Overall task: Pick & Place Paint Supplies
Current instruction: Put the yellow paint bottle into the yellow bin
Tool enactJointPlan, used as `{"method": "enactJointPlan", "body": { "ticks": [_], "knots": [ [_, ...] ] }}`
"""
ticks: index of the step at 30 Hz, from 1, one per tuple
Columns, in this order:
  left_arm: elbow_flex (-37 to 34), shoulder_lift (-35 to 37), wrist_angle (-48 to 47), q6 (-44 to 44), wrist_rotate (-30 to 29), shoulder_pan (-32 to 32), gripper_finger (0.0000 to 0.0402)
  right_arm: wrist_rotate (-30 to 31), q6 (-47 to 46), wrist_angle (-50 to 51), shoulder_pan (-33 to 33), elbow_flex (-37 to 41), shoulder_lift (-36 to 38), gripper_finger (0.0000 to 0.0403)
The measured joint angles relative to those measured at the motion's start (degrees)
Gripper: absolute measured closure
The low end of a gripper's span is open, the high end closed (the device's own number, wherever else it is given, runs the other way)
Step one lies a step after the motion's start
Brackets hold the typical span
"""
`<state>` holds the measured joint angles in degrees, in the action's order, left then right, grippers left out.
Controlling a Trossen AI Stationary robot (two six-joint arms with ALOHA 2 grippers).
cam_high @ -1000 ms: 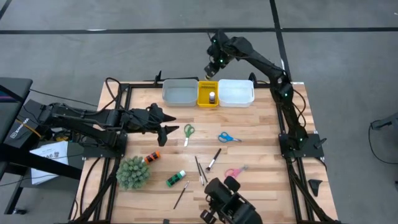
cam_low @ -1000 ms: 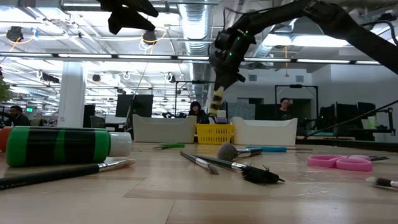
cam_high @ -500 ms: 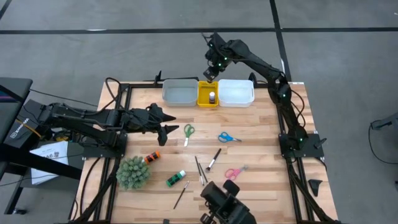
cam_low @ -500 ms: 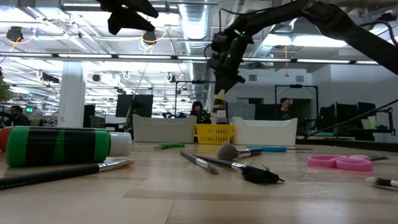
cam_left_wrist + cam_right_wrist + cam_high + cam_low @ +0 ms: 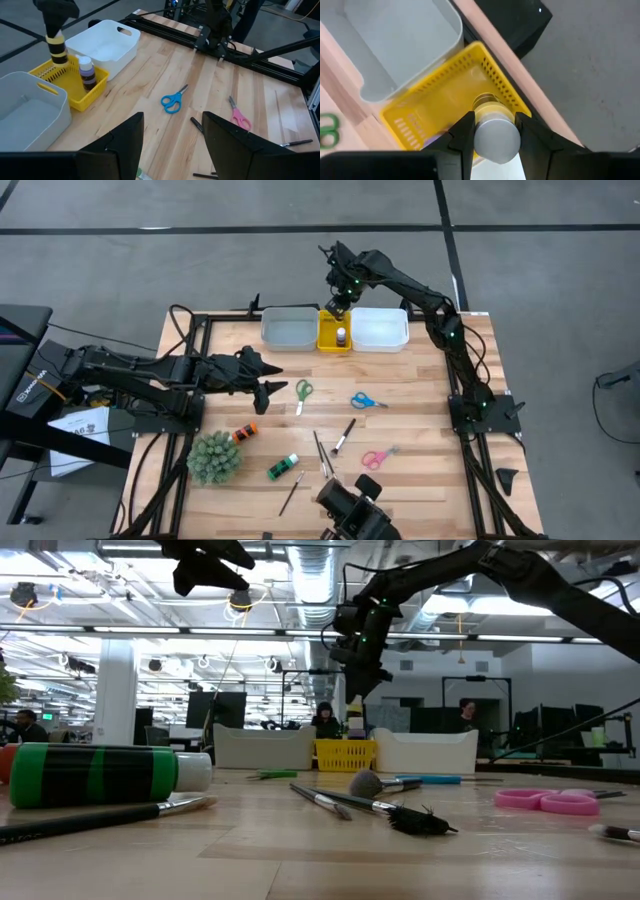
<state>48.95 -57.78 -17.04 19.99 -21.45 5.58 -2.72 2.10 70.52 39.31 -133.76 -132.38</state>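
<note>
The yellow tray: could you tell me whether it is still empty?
No, a small bottle with a white cap already stands inside the yellow tray, as the left wrist view shows.

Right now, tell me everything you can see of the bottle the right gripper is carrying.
The yellow paint bottle is small and round, yellow with dark bands and a silvery grey cap; it looks like plastic. The right gripper is shut on it near the cap, fingers either side. It hangs upright in the air above the yellow tray, touching nothing else. One bottle already stands inside that tray. Its label cannot be read.
</note>
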Motion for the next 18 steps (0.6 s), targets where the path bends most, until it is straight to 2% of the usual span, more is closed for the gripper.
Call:
{"method": "enactJointPlan", "body": {
  "ticks": [15,18],
  "knots": [
    [0.0,0.0,-0.1,-0.5,0.0,0.0,0.0207,1.8,0.0,-0.7,-1.3,0.1,-0.1,0.0292],
    [0.0,0.0,-0.1,-0.6,0.1,0.0,0.0207,2.8,0.3,-1.9,-1.4,2.3,0.0,0.0292]
  ]
}}
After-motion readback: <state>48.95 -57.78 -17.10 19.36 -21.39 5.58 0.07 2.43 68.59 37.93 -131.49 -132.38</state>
